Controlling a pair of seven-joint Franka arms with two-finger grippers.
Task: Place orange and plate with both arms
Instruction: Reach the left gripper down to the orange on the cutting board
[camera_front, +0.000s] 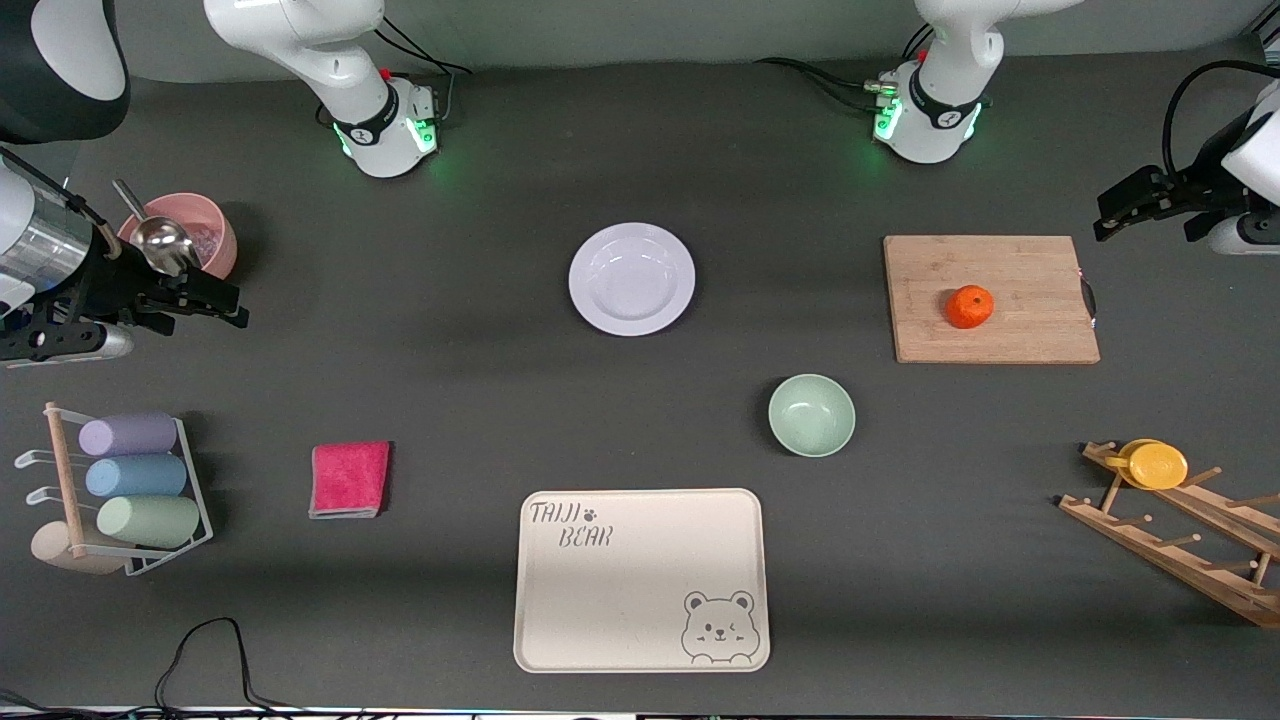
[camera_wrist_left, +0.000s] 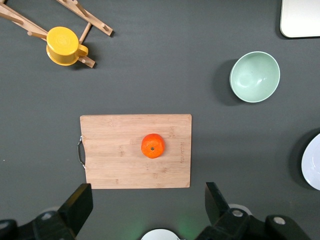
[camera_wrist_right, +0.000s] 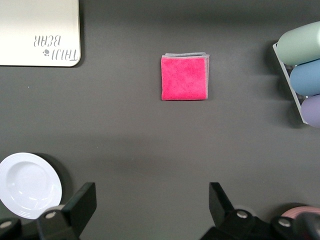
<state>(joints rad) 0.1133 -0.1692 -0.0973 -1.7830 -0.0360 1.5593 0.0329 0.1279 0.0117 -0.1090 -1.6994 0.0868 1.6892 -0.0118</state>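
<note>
The orange (camera_front: 970, 306) lies on a wooden cutting board (camera_front: 1030, 340) toward the left arm's end of the table; it also shows in the left wrist view (camera_wrist_left: 153, 145). The pale plate (camera_front: 632, 278) sits bare at mid-table, between the two bases; its edge shows in the left wrist view (camera_wrist_left: 312, 162), and it also shows in the right wrist view (camera_wrist_right: 27, 185). My left gripper (camera_front: 1115, 212) (camera_wrist_left: 148, 200) is open and empty, up in the air beside the board. My right gripper (camera_front: 226, 305) (camera_wrist_right: 152, 200) is open and empty, up in the air beside a pink bowl.
A mint-green bowl (camera_front: 811, 414) and a cream bear tray (camera_front: 640, 580) lie nearer the camera than the plate. A pink cloth (camera_front: 349, 478), a cup rack (camera_front: 130, 490) and a pink bowl with a ladle (camera_front: 200, 240) are at the right arm's end. A wooden rack holds a yellow cup (camera_front: 1158, 465).
</note>
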